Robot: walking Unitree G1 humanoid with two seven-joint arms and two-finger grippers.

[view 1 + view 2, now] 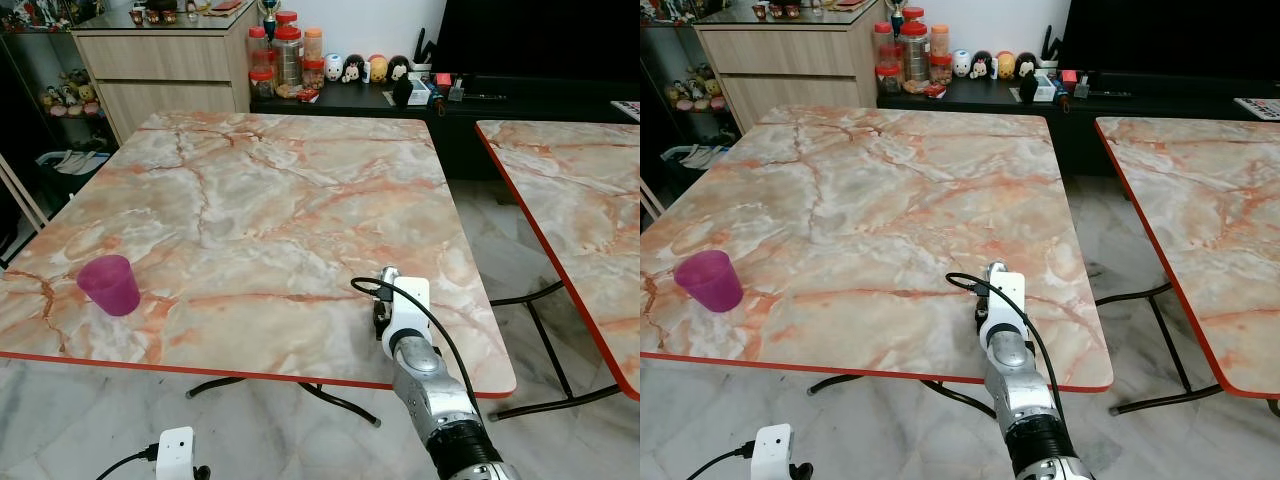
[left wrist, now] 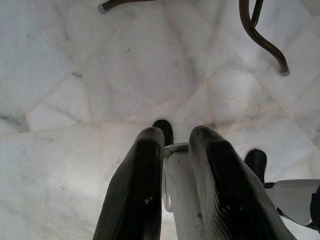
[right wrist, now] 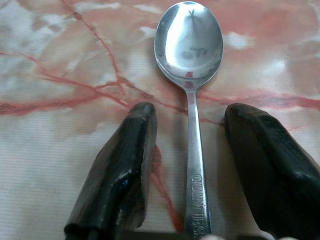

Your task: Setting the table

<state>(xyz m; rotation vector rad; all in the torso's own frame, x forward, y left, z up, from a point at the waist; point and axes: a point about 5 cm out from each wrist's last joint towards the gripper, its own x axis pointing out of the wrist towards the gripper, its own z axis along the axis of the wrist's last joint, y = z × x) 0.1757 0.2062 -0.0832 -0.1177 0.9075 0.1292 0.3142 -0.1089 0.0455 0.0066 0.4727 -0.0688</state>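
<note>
Two marble-topped benches sit in front of us, and we're working at the near edge of the bigger one (image 1: 250,200), the one with the orange veins and red rim. Our right claw (image 3: 189,150) is down on that bench close to its front right corner, fingers (image 3: 117,165) spread apart with a gap on each side of a metal spoon (image 3: 190,60). The spoon lies flat on the marble, bowl facing up and pointing away from the wrist, handle running back between the two fingers without either one touching it as far as we can see. From the head camera the right arm (image 1: 430,385) covers most of the spoon, so we only get its shiny bowl just past the white wrist housing and its black cable there.

Over by the front left corner of the same bench stands a purple cup (image 1: 109,284), upright, well apart from the right claw.

Our left claw (image 2: 175,170) hangs low beside the bench, pointed at the pale tiled floor (image 2: 100,75). Its fingers are nearly together and empty; something slim and whitish is seen between them, and we can't tell what it is. A dark curved bench leg (image 2: 260,40) shows on the floor nearby.

The second bench (image 1: 580,220) stands off to the right across a strip of floor.
</note>
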